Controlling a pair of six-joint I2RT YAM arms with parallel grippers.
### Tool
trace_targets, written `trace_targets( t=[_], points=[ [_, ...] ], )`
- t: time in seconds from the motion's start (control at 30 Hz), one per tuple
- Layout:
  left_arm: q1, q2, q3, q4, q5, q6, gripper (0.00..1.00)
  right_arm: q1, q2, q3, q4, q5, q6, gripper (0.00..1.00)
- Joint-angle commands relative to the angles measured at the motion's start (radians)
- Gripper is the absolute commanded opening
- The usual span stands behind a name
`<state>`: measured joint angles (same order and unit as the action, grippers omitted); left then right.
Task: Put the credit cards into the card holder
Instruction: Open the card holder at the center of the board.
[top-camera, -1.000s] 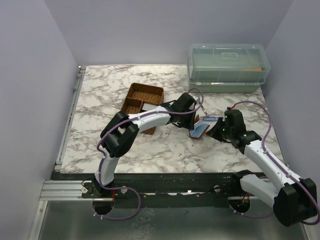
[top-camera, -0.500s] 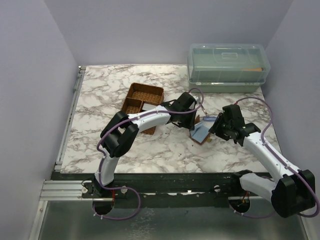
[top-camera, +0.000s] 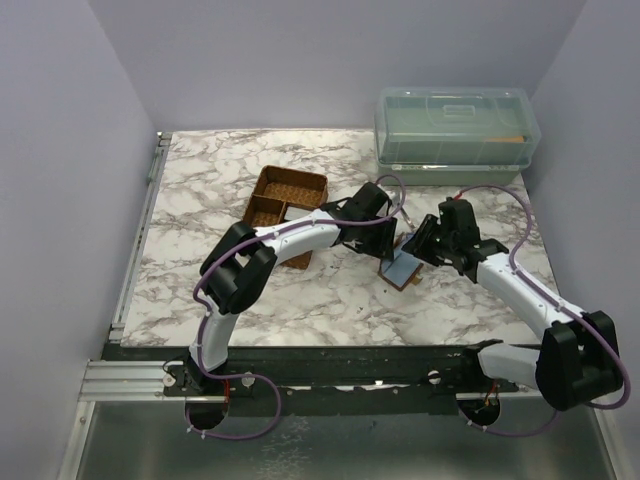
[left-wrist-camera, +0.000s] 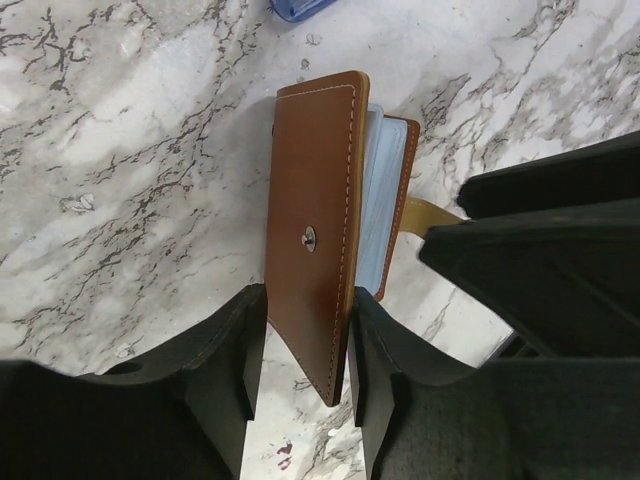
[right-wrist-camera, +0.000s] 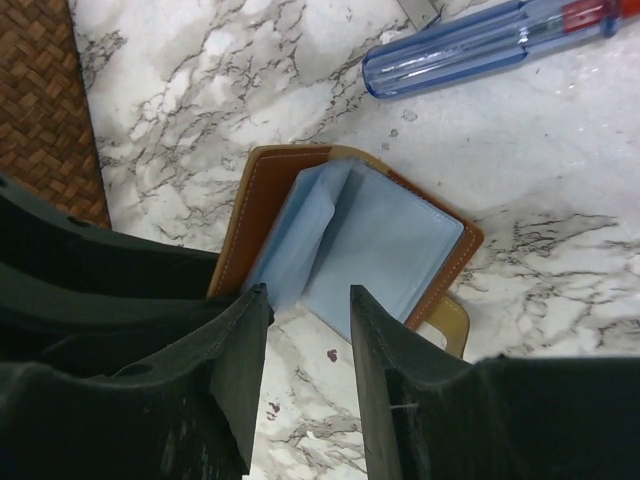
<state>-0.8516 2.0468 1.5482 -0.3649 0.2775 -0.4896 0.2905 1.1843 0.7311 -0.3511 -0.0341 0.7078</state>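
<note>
At four o'clock from the basket (top-camera: 285, 200), the card holder (left-wrist-camera: 310, 200) looks light, stiff-covered, slick; pinch its cover's long edges; left gripper (left-wrist-camera: 308, 300) flanks them, contact unclear; right gripper (right-wrist-camera: 308, 300) gapes empty.

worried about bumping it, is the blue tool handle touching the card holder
Apart. The right wrist view shows a stretch of bare marble table between the blue tool handle and the card holder.
</note>
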Motion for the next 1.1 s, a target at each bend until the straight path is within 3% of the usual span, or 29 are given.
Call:
trace_targets(
  t=[0.0, 0.3, 0.57, 0.7, 0.93, 1.07],
  points=[
    [0.007, -0.039, 0.006, -0.003, -0.009, 0.008, 0.43, -0.002, 0.061, -0.029, 0.128, -0.06, 0.018, 0.41],
    [0.022, -0.048, 0.007, -0.003, 0.007, 0.014, 0.61, -0.002, 0.127, -0.028, 0.158, -0.075, 0.009, 0.44],
    [0.034, -0.049, 0.008, -0.003, 0.01, 0.01, 0.57, -0.002, 0.171, -0.041, 0.179, -0.059, 0.002, 0.43],
    [0.039, -0.054, 0.009, -0.003, 0.017, 0.013, 0.65, -0.003, 0.175, -0.048, 0.173, -0.042, -0.002, 0.39],
    [0.041, -0.042, 0.006, -0.003, 0.015, 0.015, 0.67, -0.002, 0.148, -0.072, 0.14, -0.021, 0.003, 0.33],
    [0.041, -0.03, 0.002, -0.005, -0.015, 0.016, 0.59, -0.002, 0.138, -0.08, 0.091, 0.012, 0.024, 0.37]
  ],
)
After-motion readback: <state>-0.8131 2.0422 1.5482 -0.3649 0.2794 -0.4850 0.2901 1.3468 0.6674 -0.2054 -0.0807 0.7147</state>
